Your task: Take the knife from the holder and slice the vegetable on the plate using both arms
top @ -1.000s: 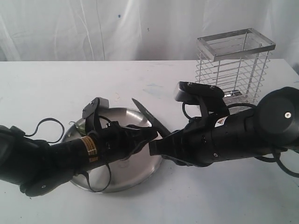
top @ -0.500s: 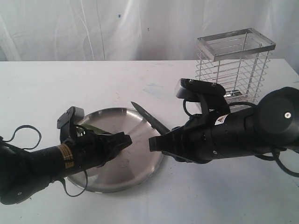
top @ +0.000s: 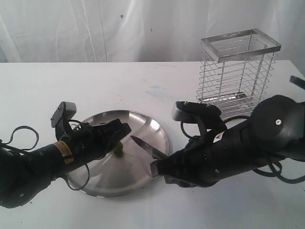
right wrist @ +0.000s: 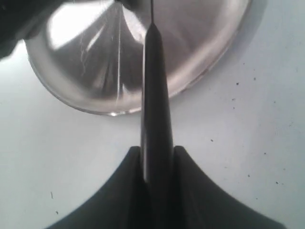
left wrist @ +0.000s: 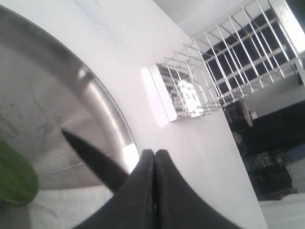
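A round steel plate (top: 151,125) sits on a white table (top: 143,81), with a gripper reaching over it from each side. The right gripper (top: 160,166) clamps the handle of the dark knife (top: 144,145). Compared with half a second ago, the blade now sits lower and flatter over the plate, its tip aimed at the green chilli (top: 117,150). The left gripper (top: 125,129), jaws pressed together and holding nothing, has shifted slightly toward the back left. Its fingertips are just above the chilli, though whether they touch it is unclear. The chilli lies near the plate's centre. The wire holder (top: 237,71) stands unmoved at the back right.
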Available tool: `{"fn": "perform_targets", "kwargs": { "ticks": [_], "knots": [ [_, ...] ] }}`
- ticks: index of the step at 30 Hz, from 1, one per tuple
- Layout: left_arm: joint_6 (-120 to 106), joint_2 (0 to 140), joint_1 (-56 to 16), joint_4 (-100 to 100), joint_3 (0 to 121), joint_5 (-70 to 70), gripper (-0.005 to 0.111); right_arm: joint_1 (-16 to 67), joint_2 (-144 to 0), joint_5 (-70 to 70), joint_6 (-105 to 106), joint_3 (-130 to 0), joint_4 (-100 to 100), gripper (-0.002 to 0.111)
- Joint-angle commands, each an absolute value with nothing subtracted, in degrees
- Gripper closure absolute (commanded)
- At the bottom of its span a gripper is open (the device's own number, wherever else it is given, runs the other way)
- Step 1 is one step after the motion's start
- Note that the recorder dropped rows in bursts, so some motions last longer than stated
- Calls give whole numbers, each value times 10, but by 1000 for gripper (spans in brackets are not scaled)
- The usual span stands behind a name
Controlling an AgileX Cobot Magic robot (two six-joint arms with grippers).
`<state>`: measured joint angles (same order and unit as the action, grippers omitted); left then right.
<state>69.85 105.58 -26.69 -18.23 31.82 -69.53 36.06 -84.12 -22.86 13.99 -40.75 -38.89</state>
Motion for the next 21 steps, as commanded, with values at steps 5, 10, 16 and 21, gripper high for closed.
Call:
{"fn": "perform_targets", "kwargs": {
  "ticks": [5, 10, 16, 21],
  "knots": [
    [685, 1049, -263, -176, 310, -700, 107, 359, -849, -178, 128, -407, -438, 108],
    [668, 1049, -263, -174, 310, -700, 107, 359, -866, -182, 128, -406, -525, 108],
    [668, 1049, -263, -163, 310, -700, 107, 359, -888, -186, 152, -403, -640, 108],
    [665, 1049, -263, -165, 310, -700, 107, 359, -911, -193, 213, -387, -704, 108]
  ]
}}
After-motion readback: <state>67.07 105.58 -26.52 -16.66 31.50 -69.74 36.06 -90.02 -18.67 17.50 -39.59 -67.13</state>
